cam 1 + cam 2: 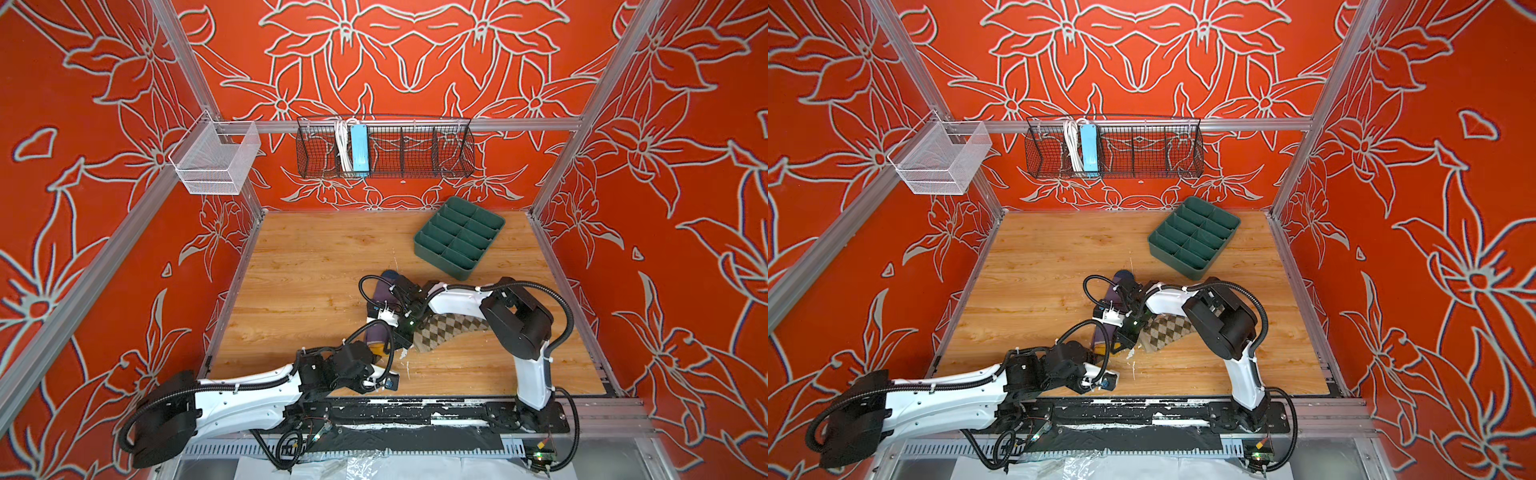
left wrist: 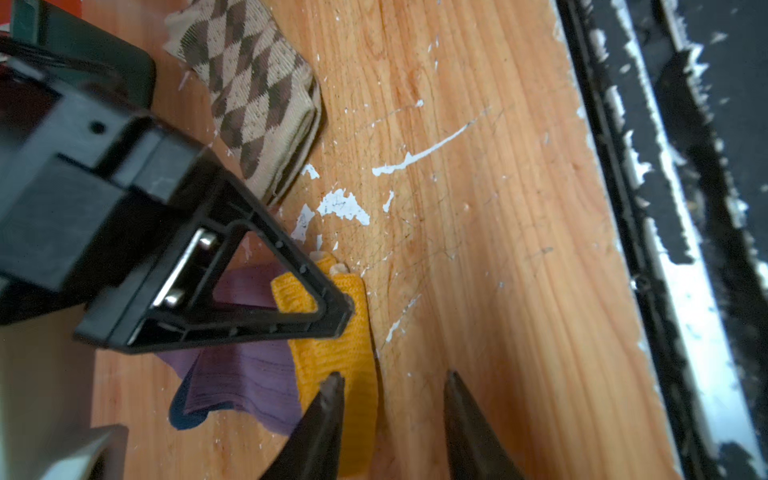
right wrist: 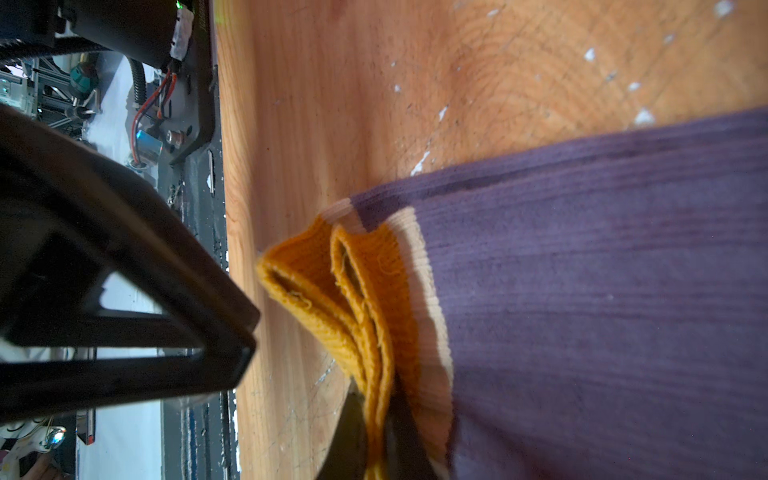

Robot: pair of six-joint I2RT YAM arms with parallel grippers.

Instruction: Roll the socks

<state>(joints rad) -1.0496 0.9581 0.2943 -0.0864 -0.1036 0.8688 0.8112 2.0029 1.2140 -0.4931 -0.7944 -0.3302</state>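
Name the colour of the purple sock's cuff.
Mustard yellow; the cuff shows best in the right wrist view.

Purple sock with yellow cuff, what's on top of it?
The right gripper is shut on the purple sock's mustard-yellow cuff. The right arm reaches across its middle, hiding part of it in both top views; the dark blue toe shows.

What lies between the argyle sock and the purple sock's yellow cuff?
Bare, white-chipped tabletop, with the right gripper alongside; the left wrist view shows it.
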